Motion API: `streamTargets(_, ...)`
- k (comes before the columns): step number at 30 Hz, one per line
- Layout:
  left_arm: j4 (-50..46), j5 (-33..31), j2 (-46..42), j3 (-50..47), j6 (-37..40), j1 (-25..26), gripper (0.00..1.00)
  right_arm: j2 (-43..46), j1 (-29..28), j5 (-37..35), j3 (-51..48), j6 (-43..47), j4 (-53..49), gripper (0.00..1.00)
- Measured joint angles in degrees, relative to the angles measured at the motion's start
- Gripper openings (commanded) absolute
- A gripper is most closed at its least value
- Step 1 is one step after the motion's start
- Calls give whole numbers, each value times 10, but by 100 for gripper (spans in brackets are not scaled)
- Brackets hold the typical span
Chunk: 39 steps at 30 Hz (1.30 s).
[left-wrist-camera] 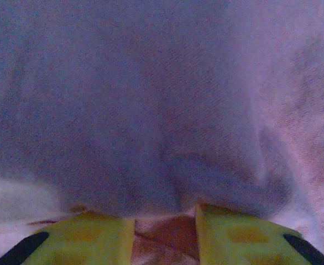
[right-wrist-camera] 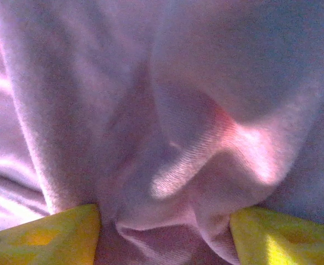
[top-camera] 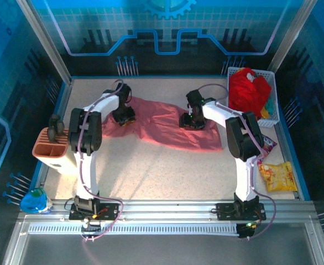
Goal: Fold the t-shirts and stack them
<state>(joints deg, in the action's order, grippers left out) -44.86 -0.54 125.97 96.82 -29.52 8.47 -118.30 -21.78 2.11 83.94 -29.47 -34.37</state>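
Observation:
A large dusty salmon-pink t-shirt [top-camera: 162, 128] lies rumpled across the back middle of the table. My left gripper [top-camera: 123, 117] presses down on its left part. In the left wrist view the pink cloth [left-wrist-camera: 162, 110] covers the fingertips, and the jaws stand narrow, closed on a bunch of it. My right gripper [top-camera: 191, 121] sits on the shirt's middle right. Its yellow fingers [right-wrist-camera: 51, 237] stand wide apart, with a raised fold of the cloth [right-wrist-camera: 173, 182] between them. A brighter red t-shirt [top-camera: 246, 91] is heaped in the white basket [top-camera: 271, 83] at the back right.
A yellow snack packet [top-camera: 277, 176] and a purple one [top-camera: 267, 144] lie at the right edge. A brown holder [top-camera: 51, 149] stands at the left edge, with a blue object [top-camera: 35, 200] near the front left corner. Bare tabletop [top-camera: 162, 176] lies in front of the shirt.

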Motion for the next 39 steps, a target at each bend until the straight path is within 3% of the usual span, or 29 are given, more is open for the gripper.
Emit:
streamTargets(6,-49,-1,91,159,16,35,36,104,-43,49,-162,-67,75,66)
streamTargets(10,-76,0,147,258,19,63,36,142,-112,65,-226,-144,140,67)
streamTargets(16,-103,6,202,359,21,99,37,126,-236,79,-234,-259,243,67)
streamTargets(22,-101,34,214,382,29,120,38,115,-299,63,-229,-320,289,68)
streamTargets(27,-101,40,213,382,45,119,41,130,-298,44,-243,-333,288,70)
streamTargets(30,-104,38,197,373,60,113,43,173,-276,19,-243,-292,223,71)
streamTargets(34,-104,38,117,329,76,97,46,218,-229,-31,-193,-219,144,71)
streamTargets(39,-91,24,-35,246,89,79,46,205,-186,-52,-98,-134,103,71)
